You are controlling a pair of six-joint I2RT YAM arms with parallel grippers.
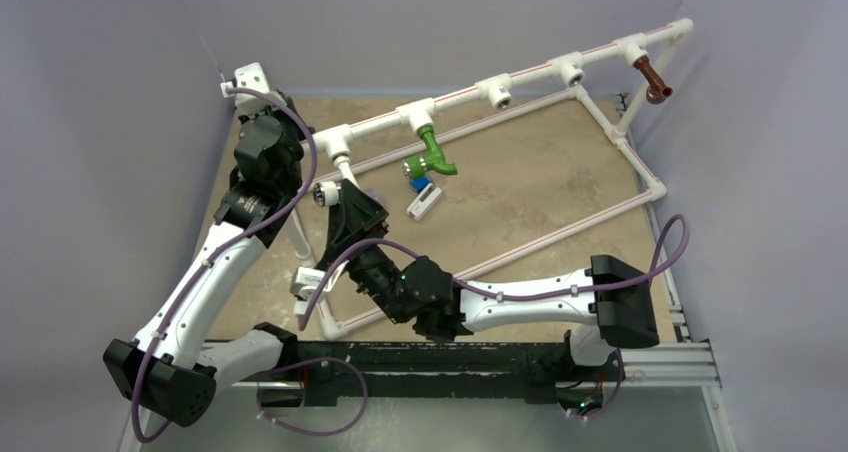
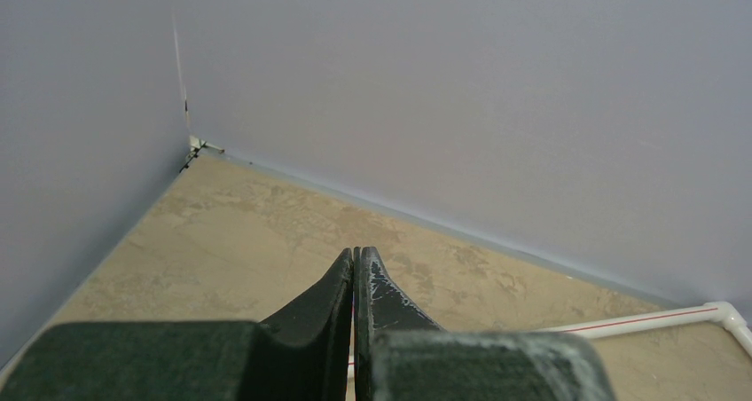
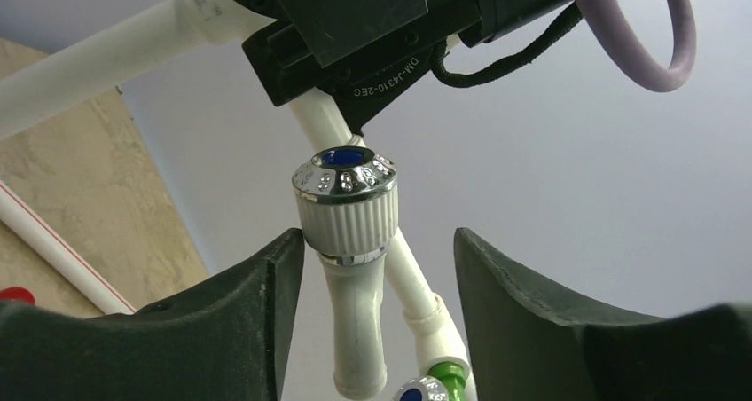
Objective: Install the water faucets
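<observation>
Straddling the white faucet (image 3: 348, 208), the right tool (image 3: 377, 239) gapes wide — not clamped; left tool (image 2: 356, 257) fully closed.

I run this rig in what looks like a robotics lab test cell. Plain pale lavender walls (image 1: 100, 122) box in a tabletop (image 1: 540, 182) with a mottled tan surface. An aluminium rail (image 1: 665, 357) runs along the near edge, where the arms are bolted, and purple cables (image 3: 681, 24) loop off them. The only plumbing is a practice piece, a bare white pipe frame (image 1: 560, 72) standing on the table, with a white tap, a plastic green tap (image 1: 436, 154) and a brown tap (image 1: 653, 79) hanging from it.
</observation>
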